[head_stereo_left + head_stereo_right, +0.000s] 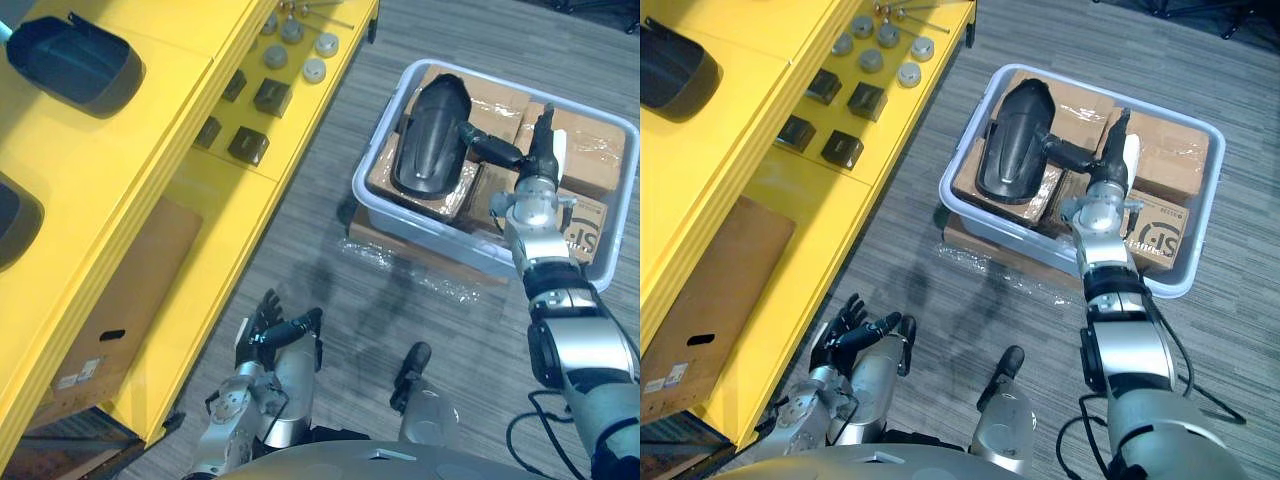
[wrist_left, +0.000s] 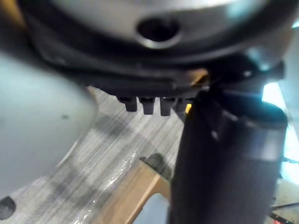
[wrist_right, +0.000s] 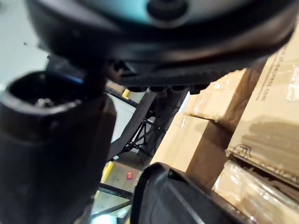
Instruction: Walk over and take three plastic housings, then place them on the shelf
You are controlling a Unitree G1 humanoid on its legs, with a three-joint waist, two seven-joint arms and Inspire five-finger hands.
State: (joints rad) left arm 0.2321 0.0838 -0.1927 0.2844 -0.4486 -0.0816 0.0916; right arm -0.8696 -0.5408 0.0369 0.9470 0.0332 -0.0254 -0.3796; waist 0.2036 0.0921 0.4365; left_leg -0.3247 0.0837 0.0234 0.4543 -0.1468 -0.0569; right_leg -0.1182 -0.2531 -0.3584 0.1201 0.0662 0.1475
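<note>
A black plastic housing lies on cardboard boxes at the left end of a pale grey bin on the floor. My right hand reaches over the bin, open, with straight fingers. Its thumb points at the housing's right edge and is touching or nearly touching it. In the right wrist view the housing shows just past the thumb. Two more black housings rest on top of the yellow shelf at left. My left hand hangs low beside the shelf, open and holding nothing.
A lower shelf level carries small black blocks and grey round parts. A cardboard box stands under the shelf. Taped boxes fill the bin, which sits on flat wrapped cardboard. Grey carpet lies between shelf and bin.
</note>
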